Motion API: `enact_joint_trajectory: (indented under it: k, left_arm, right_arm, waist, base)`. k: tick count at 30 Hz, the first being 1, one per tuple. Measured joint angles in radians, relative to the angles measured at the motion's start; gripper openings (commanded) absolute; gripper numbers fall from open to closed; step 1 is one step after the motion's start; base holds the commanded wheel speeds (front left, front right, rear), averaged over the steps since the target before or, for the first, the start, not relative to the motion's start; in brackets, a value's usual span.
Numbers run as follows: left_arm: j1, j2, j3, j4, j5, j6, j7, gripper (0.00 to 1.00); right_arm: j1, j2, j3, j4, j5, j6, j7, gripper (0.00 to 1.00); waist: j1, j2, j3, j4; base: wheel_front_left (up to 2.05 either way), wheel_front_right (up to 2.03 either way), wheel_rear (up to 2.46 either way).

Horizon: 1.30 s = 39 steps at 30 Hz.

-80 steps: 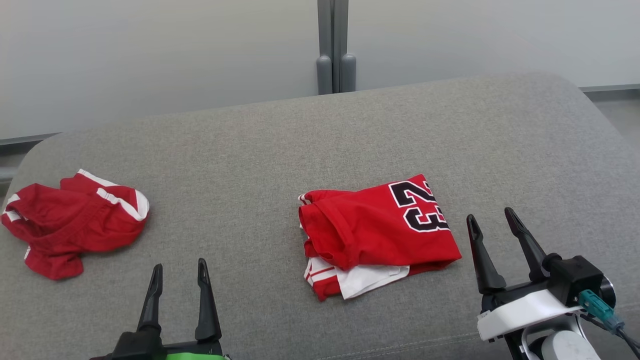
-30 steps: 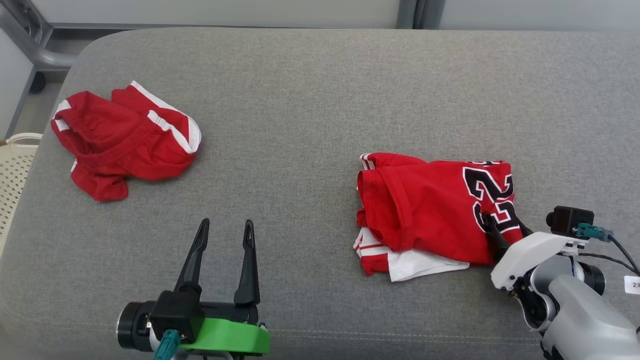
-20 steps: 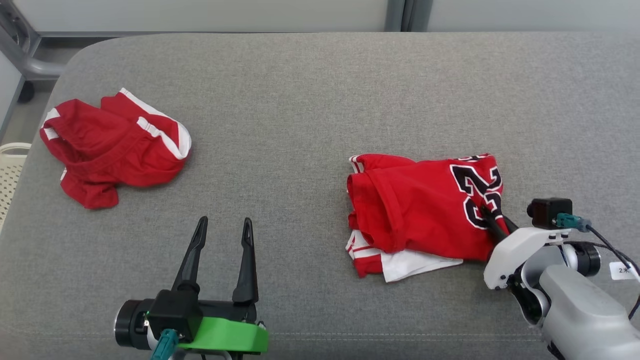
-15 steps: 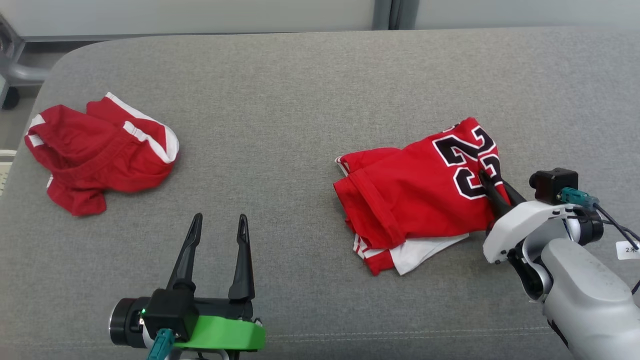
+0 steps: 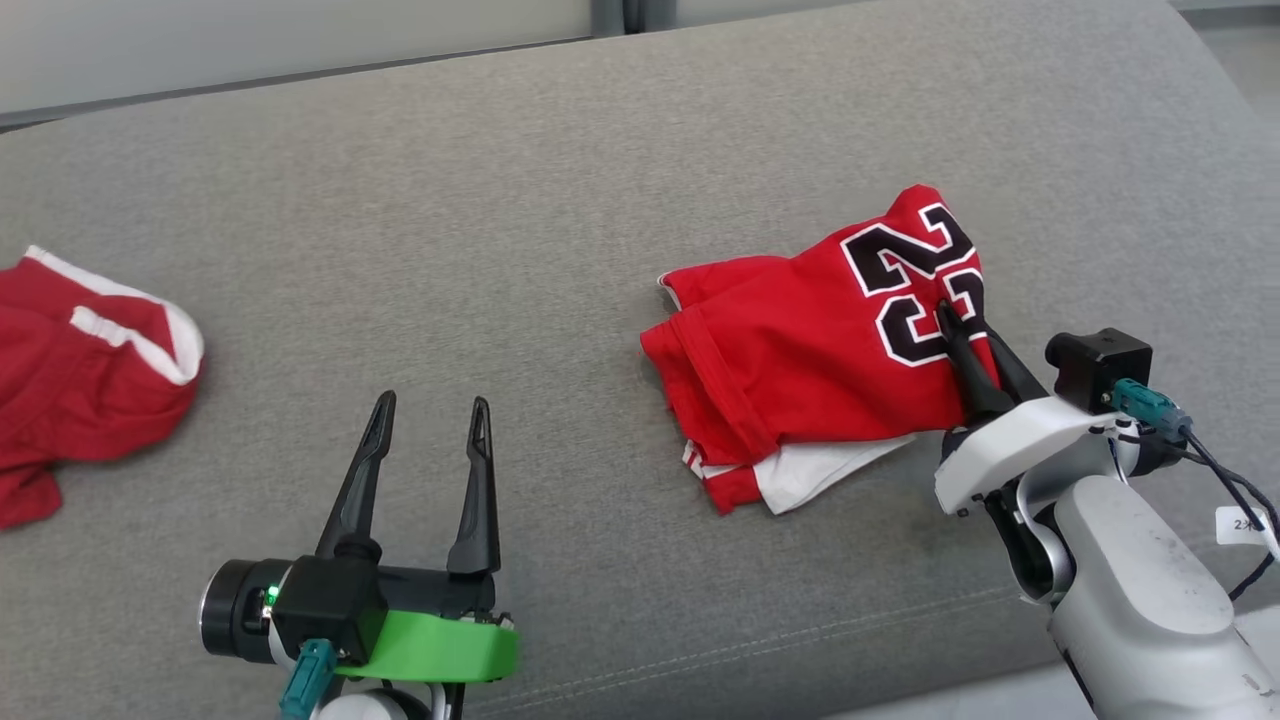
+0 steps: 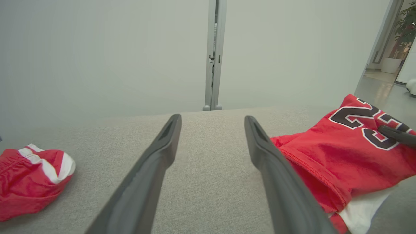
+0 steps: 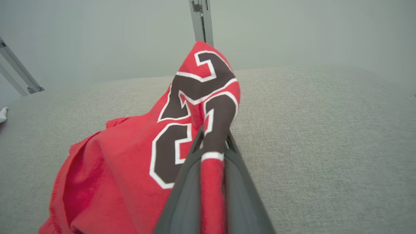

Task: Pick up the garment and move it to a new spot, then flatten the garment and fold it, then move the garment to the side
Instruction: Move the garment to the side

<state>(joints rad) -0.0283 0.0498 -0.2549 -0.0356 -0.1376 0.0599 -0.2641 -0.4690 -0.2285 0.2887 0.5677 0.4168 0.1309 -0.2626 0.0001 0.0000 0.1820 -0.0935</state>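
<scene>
Red folded garment (image 5: 800,350) shows black numerals

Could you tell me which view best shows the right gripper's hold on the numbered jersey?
The right wrist view: the jersey is pinched between the right gripper's fingers, close up. The head view shows it smaller; the left wrist view, one finger on the cloth.

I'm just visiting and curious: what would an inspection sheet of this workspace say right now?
Surface: grey padded top, seam along near edge.
Job's things: red numbered jersey, one corner lifted, rest lying bunched.
Clutter: second red garment, crumpled at far left.
Grippers: right gripper shut on jersey; left gripper open, holding nothing.
Cables: black cable with teal plug at right wrist.
Surroundings: pale wall panels, grey post.
</scene>
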Motion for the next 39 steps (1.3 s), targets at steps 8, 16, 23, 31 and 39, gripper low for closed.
enact_joint_trajectory:
  k: [8,16,23,31,39]
  left_arm:
    - [-0.017,0.005,0.005,-0.002,0.021,-0.025,0.000,1.00]
    - [-0.031,0.009,0.003,0.010,0.034,-0.041,0.000,1.00]
    - [-0.047,0.011,-0.003,0.012,0.041,-0.044,0.000,1.00]
    - [-0.098,0.019,-0.019,-0.002,0.054,-0.056,0.000,1.00]
    - [-0.175,0.009,-0.040,-0.124,-0.003,-0.059,0.030,1.00]
  right_arm:
    - [0.025,0.040,-0.043,-0.052,-0.032,0.000,0.000,0.00]
    - [0.039,0.064,-0.051,-0.058,-0.039,0.000,0.000,0.00]
    - [0.039,0.063,-0.049,-0.058,-0.043,0.000,0.000,0.00]
    - [-0.036,0.027,-0.049,-0.067,-0.105,0.000,0.000,0.00]
    - [-0.177,-0.025,-0.109,-0.062,-0.142,0.000,0.000,0.00]
  waist:
    - [0.0000,0.0000,0.024,-0.116]
    - [0.0000,0.0000,0.050,-0.238]
    - [0.0000,0.0000,0.068,-0.307]
    - [-0.0001,0.0000,0.119,-0.309]
    - [0.0000,0.0000,0.194,-0.261]
  base:
    - [0.00,0.00,0.00]
    - [0.00,0.00,0.00]
    - [0.00,0.00,0.00]
    - [0.00,0.00,0.00]
    - [0.00,0.00,0.00]
